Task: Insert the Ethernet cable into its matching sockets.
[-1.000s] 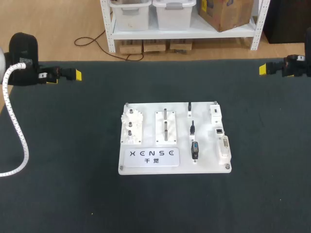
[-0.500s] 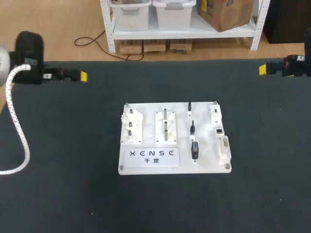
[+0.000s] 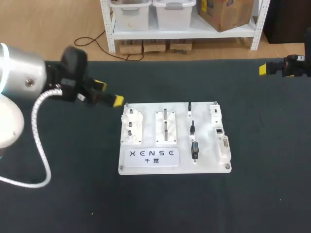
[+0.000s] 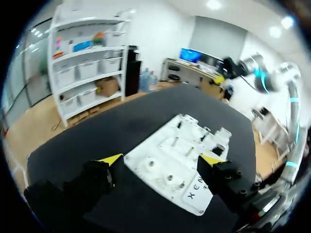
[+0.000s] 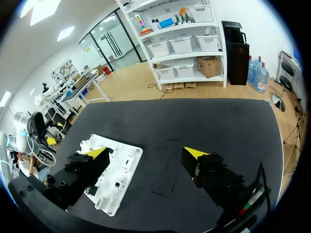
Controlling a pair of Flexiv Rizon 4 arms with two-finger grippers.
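The left claw (image 3: 109,93), fingers apart, hovers just beside the white board (image 3: 148,133) at its far-left corner; the right claw (image 5: 146,153), likewise apart, hangs far right.

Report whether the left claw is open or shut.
Open. On the left claw, the yellow tips stand wide apart with nothing held between them; the white board lies ahead.

The left arm (image 3: 19,82) is seen entering from nine o'clock. The left end effector (image 3: 109,93) is pointed toward four o'clock, with its yellow-tipped fingers (image 4: 112,159) spread wide. The right end effector (image 3: 265,69) is held at two o'clock and pointed toward nine o'clock, likewise parted wide.
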